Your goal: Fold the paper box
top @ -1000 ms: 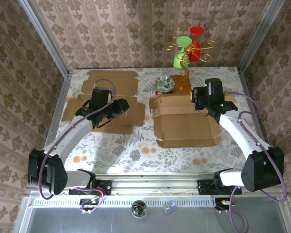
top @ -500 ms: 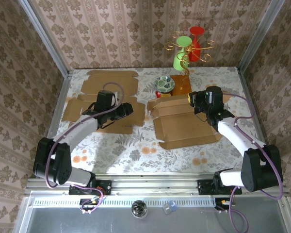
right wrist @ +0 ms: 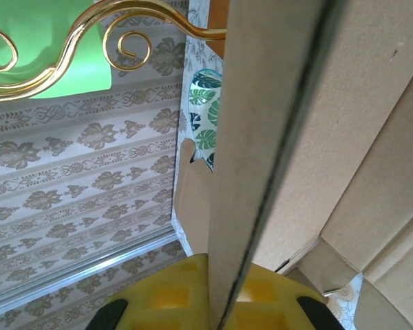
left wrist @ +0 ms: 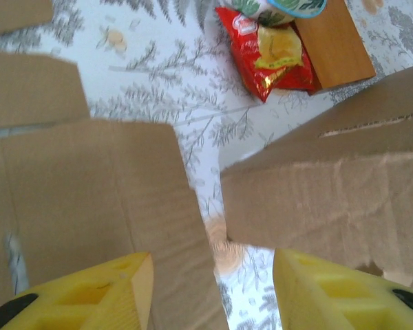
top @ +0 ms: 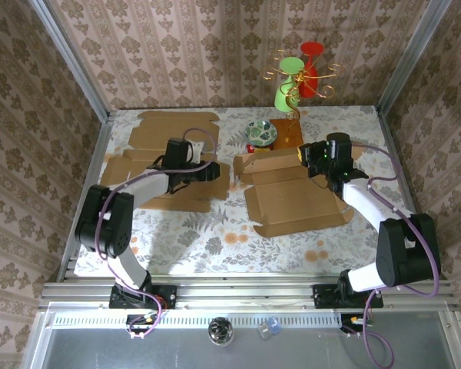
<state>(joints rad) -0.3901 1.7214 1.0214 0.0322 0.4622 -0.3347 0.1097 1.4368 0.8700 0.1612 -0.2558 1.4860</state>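
Near edge first: the box lies mostly flat on the counter, mid-right, w/ its rear flap tipped up. That flap's long axis runs left-right.

Right fingers are clamped on the flap near its middle. The wrist cam has the cardboard edge-on, pinched between the yellow pads.

Left fingers are apart w/ nothing in them, hovering just off the box's left side over a spare cardboard sheet.

So the flap's free left end sits just right of the left fingers, and the L arm is the nearer one to take it. Likely next: slide right, close on that end, then both lift the wall square.

Past the box: a bowl and snack packet close behind it. Watch the flap doesn't bump them.
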